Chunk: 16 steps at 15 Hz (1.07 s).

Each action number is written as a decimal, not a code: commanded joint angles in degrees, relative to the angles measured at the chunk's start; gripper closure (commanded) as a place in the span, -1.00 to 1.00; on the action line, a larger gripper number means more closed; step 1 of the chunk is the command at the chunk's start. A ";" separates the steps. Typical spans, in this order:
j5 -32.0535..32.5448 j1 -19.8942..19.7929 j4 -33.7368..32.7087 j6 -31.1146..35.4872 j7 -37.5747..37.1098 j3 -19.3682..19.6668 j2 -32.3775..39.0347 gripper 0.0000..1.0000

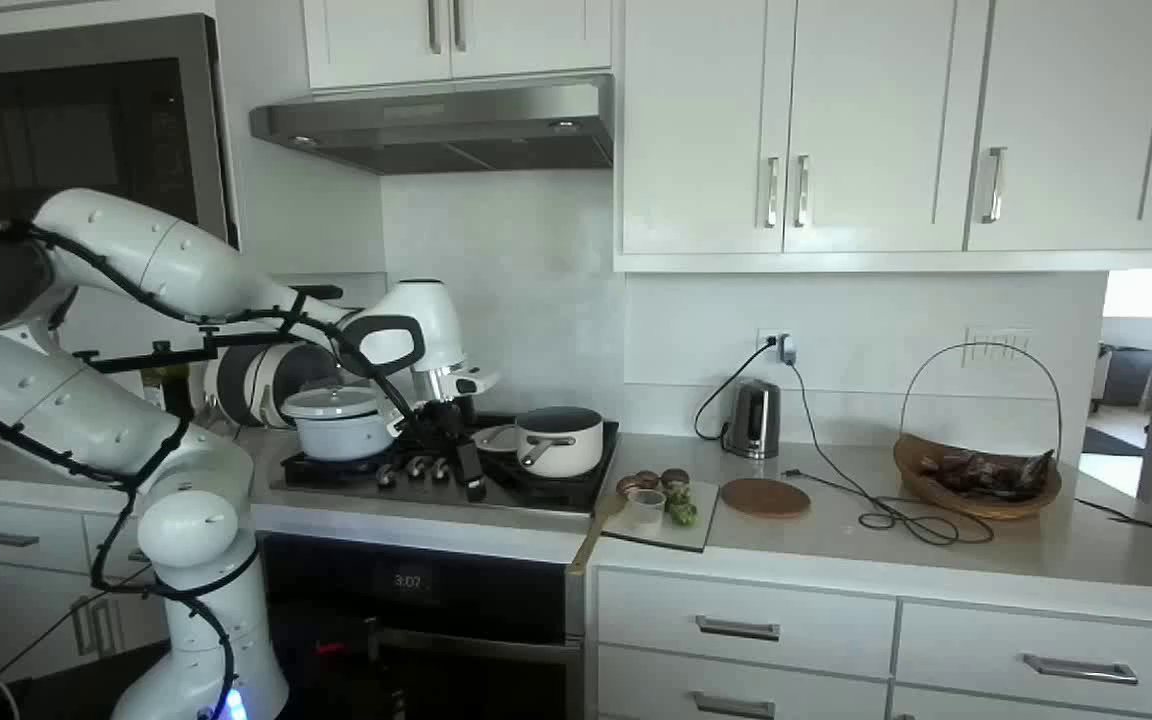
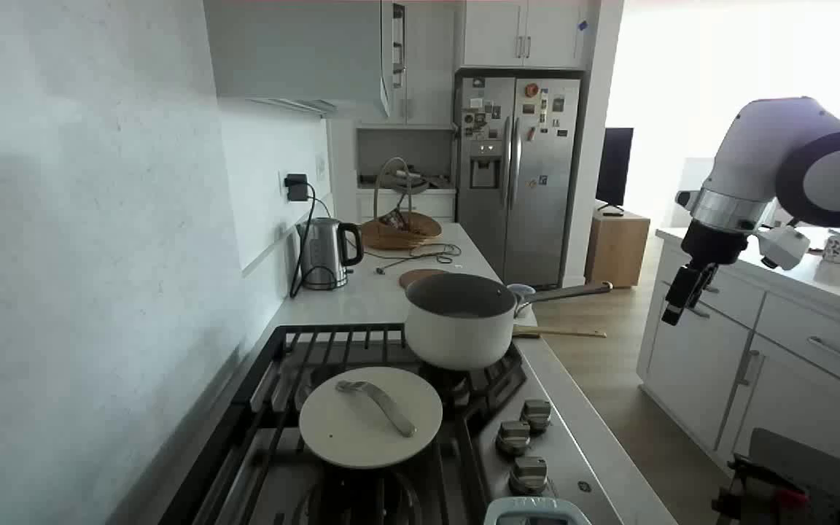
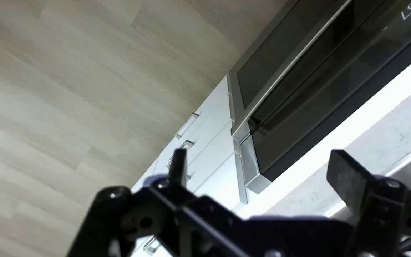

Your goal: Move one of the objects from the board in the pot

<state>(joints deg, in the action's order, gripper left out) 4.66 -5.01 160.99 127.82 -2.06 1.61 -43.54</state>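
A light cutting board point(image 1: 706, 507) lies on the counter right of the stove in an exterior view. On it are several brown mushrooms point(image 1: 675, 477), green broccoli point(image 1: 680, 507) and a small clear cup point(image 1: 647, 508). An open white pot point(image 1: 576, 450) stands on the stove beside the board; it also shows in an exterior view point(image 2: 458, 337). There the pot hides most of the board. My gripper point(image 1: 474, 482) hangs in front of the stove, apart from pot and board, also seen in an exterior view point(image 2: 677, 310). In the wrist view my gripper point(image 3: 258, 154) is open and empty.
A white lid point(image 2: 369, 430) lies on the stove grate next to the pot. A lidded pot point(image 1: 338, 432) stands further left. A wooden spoon point(image 1: 591, 540) lies beside the board. A brown trivet point(image 1: 765, 497), kettle point(image 1: 756, 420), cables and basket point(image 1: 976, 500) are further right.
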 commanded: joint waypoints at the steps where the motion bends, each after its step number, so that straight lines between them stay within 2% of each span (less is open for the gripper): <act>1: -0.07 -0.06 0.23 -0.29 0.07 -0.06 0.08 -1.00; 9: 0.10 0.18 -0.25 -0.28 0.08 -0.43 0.47 -1.00; 16: 0.85 1.33 -10.31 -2.40 -0.80 -3.58 2.46 -1.00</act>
<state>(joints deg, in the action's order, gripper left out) 4.67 -4.18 155.96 127.41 -2.13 -0.54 -42.91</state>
